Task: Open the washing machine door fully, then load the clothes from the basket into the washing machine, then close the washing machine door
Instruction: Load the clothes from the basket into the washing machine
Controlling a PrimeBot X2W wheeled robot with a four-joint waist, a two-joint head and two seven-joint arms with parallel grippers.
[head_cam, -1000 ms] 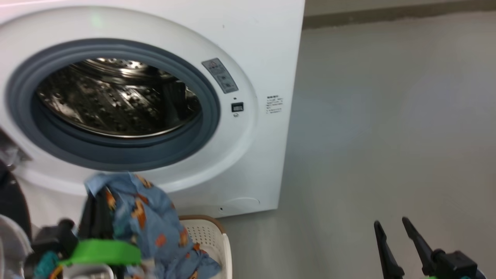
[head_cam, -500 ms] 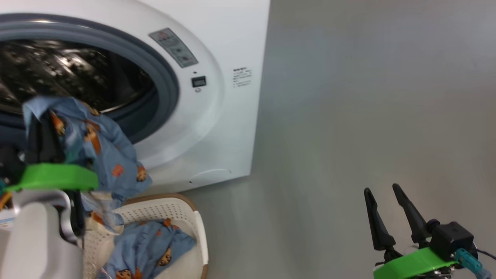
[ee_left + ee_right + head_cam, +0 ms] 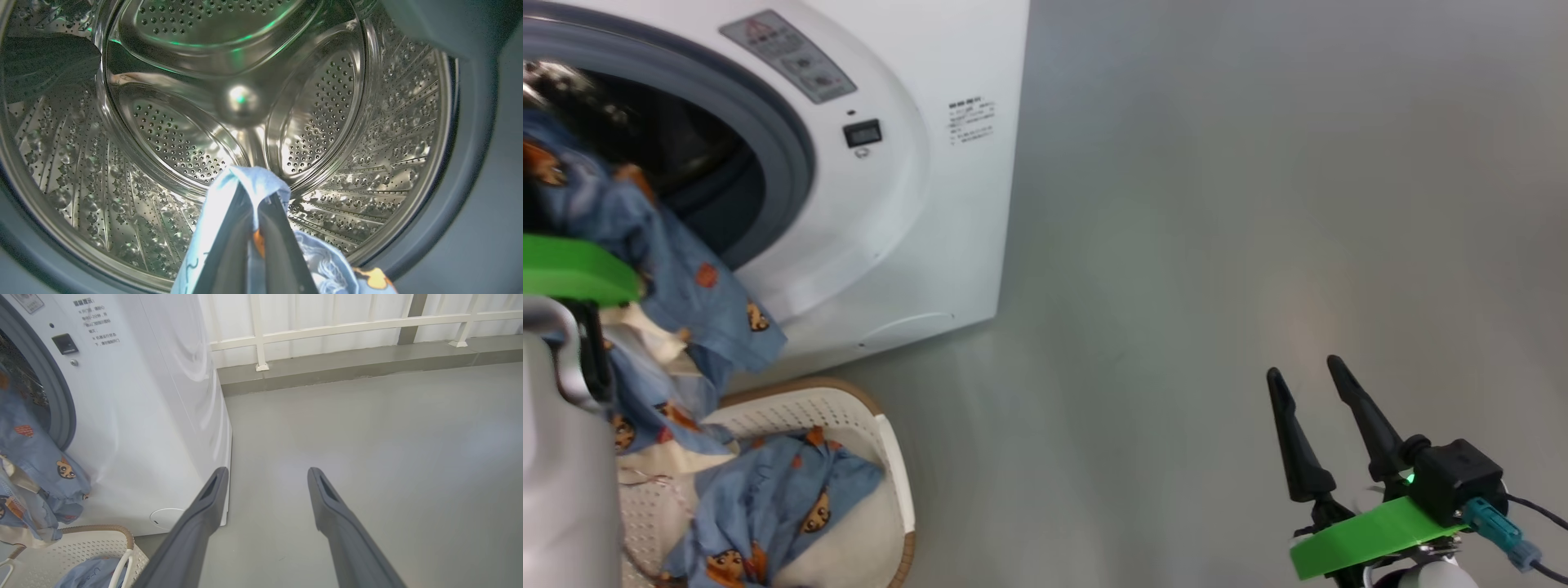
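Clenched on the clothes (image 3: pixel 222 212), my left claw (image 3: pixel 257 200) holds one garment at the mouth of the washing machine (image 3: pixel 947 204), high so the hanging cloth can follow over the rubber ring (image 3: pixel 784 155). My right claw (image 3: pixel 1304 369) hangs spread and empty, aside, out of the way. Below, more lies in the basket (image 3: pixel 809 408); ahead gapes the bare drum (image 3: pixel 184 134).

Left gripper (image 3: pixel 254 198) reaches forward, fingers pinched on clothes (image 3: pixel 220 204); right gripper (image 3: pixel 1304 371) hovers low, fingers spread apart.
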